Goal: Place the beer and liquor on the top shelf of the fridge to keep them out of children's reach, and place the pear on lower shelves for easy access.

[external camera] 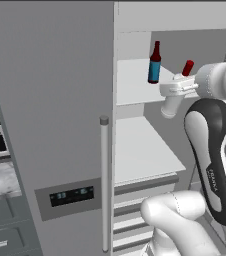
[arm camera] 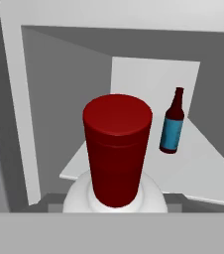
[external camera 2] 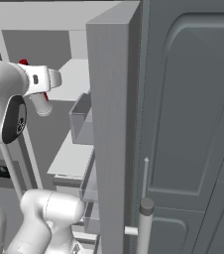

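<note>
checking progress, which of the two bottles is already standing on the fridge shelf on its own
The beer, the dark blue-labelled bottle, stands free on the top shelf. The red-capped liquor is in the gripper.

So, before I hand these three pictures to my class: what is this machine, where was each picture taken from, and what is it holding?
It is a white robot arm on a driving base, in a rendered kitchen, reaching into an open fridge. Two pictures come from cameras on the base, behind the arm to its left and right. The third comes from a camera on the hand, looking along the gripper. The gripper is shut on the liquor, a whitish bottle with a red cap, held at the top shelf. The beer, a dark bottle with a blue label, stands upright on that shelf.
</note>
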Robot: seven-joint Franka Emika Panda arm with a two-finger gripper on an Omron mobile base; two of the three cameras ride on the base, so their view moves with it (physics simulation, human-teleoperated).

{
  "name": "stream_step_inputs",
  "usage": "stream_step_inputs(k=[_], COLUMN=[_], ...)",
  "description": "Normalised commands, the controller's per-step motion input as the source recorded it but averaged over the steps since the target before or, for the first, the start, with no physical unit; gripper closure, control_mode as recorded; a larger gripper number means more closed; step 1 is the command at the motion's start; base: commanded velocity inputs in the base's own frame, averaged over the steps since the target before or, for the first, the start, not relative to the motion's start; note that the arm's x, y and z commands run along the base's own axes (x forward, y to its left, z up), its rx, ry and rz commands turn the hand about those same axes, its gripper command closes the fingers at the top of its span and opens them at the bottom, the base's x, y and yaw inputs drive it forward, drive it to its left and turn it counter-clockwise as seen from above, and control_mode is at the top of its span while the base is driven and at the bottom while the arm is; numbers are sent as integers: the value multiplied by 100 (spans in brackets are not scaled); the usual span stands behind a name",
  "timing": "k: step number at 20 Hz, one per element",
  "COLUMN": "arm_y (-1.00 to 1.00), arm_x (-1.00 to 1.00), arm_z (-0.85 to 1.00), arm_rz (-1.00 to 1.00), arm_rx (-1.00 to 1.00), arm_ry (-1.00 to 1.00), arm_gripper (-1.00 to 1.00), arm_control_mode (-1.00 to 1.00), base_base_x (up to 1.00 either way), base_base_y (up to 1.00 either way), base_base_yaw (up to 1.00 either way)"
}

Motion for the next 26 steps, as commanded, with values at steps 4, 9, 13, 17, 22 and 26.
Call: stream_step_inputs(k=[4, 9, 13, 17, 22, 26], arm_y=[-1, 0, 0, -7, -9, -2], arm_x=[57, 59, 70, 72, 72, 60], arm_z=[0, 0, -6, -3, -5, -16], arm_rz=[0, 0, 0, 0, 0, 0], arm_rx=[0, 0, 0, 0, 0, 0], arm_ry=[0, 0, 0, 0, 0, 0], arm_gripper=[100, 100, 100, 100, 100, 100], arm_control_mode=[-100, -100, -100, -100, -100, -100], base_base_x=[0, 0, 0, 0, 0, 0], base_base_y=[0, 0, 0, 0, 0, 0], base_base_yaw=[0, 0, 0, 0, 0, 0])
